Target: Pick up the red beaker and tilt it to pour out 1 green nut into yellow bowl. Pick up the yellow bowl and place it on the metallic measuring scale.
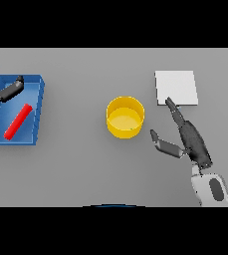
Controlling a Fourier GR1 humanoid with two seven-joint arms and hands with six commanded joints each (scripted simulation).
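Grey table (75, 169) seen from above. Yellow bowl (125, 116) upright at centre, tiny green speck inside. Right hand (187, 139) at 4 o'clock of bowl, fingers straight, thumb spread toward bowl, grasping nothing, fingertips reaching near edge of white square scale (176, 87) at bowl's 2 o'clock. Red beaker (18, 121) lying slantwise in blue tray (38, 89), far at 9 o'clock. Left hand (1, 90) over tray's far corner, fingers loose, not touching beaker.

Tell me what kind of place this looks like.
Probably a bare test bench for a weighing task, not a home or kitchen: a plain grey table holds only a yellow bowl, a flat pale measuring scale and a blue tray holding a red beaker.
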